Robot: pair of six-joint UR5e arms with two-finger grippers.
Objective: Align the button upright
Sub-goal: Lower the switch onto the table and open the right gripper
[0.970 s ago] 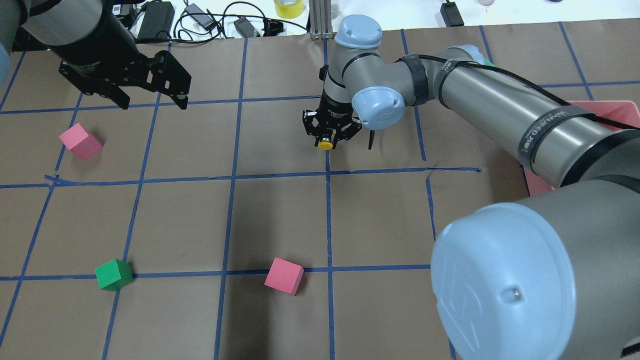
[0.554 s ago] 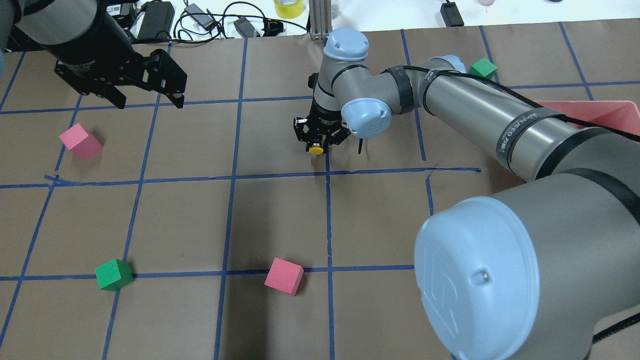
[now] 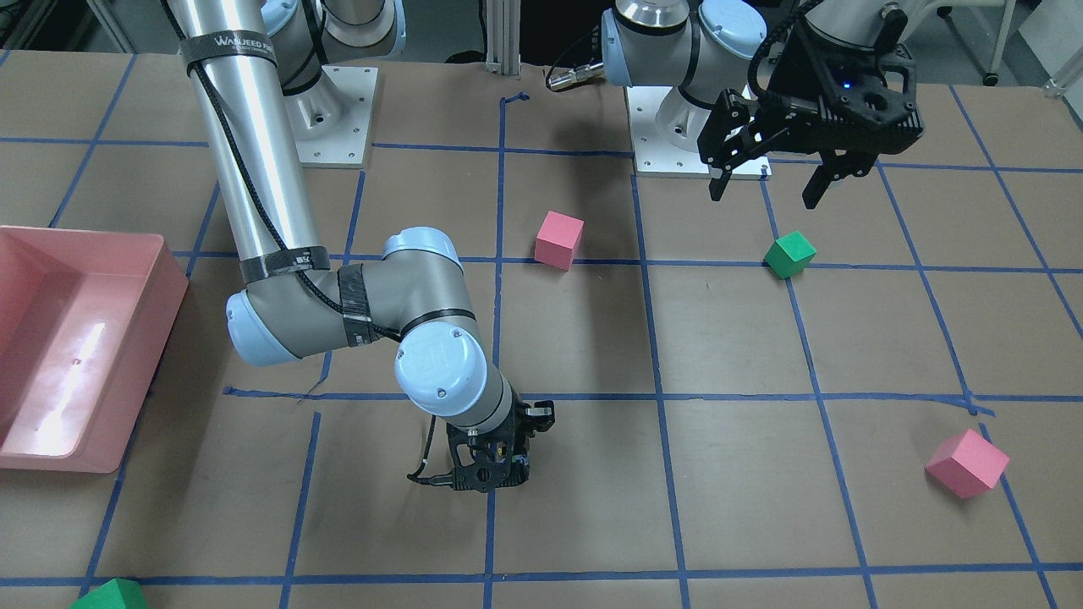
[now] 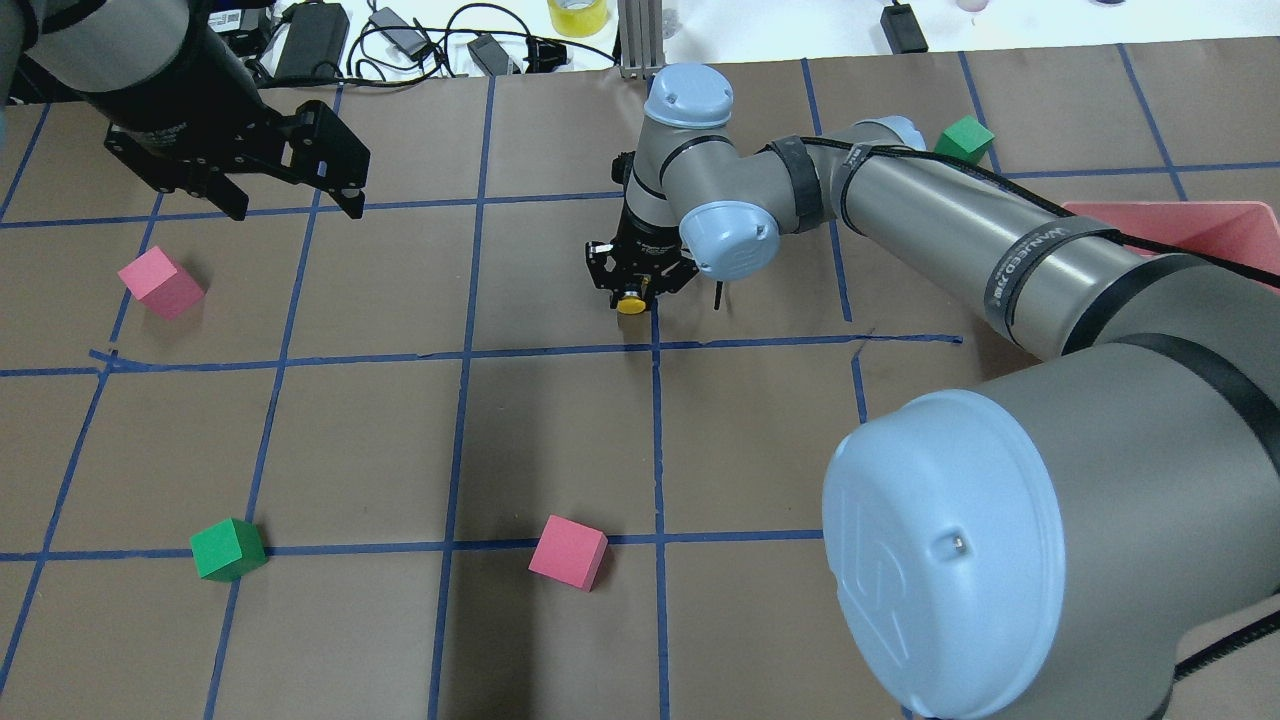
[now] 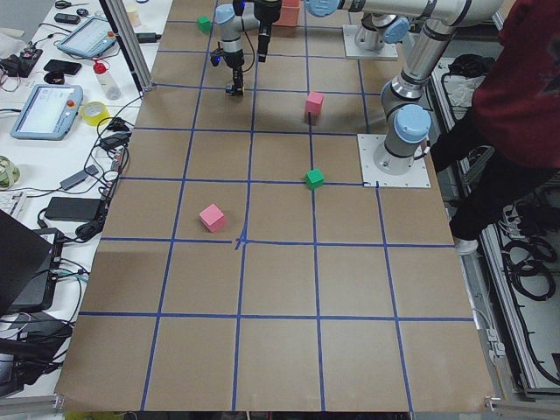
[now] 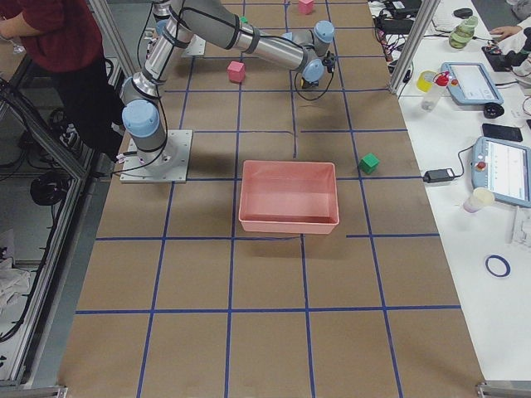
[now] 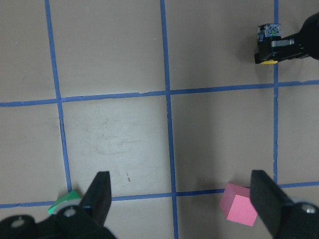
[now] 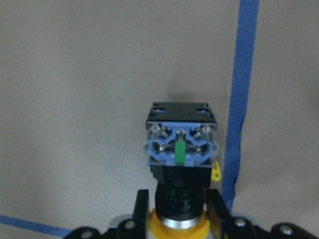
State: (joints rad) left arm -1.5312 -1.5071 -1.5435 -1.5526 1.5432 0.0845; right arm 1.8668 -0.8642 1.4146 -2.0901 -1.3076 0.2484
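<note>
My right gripper is shut on the button near the table's middle, just left of a blue tape line. The yellow cap faces the robot's side. In the right wrist view the button shows its blue and grey base end pointing away, with the black collar between my fingers and the yellow cap at the bottom edge. It hangs low over the brown paper; I cannot tell whether it touches. The button also shows in the left wrist view. My left gripper is open and empty, high at the far left.
Pink cubes and green cubes lie scattered on the table. A pink bin stands at the right. Cables and chargers line the far edge. An operator stands beside the robot bases.
My right gripper has moved left and slightly toward the robot with the button in it. My left gripper has drifted a little to the left and farther away.
</note>
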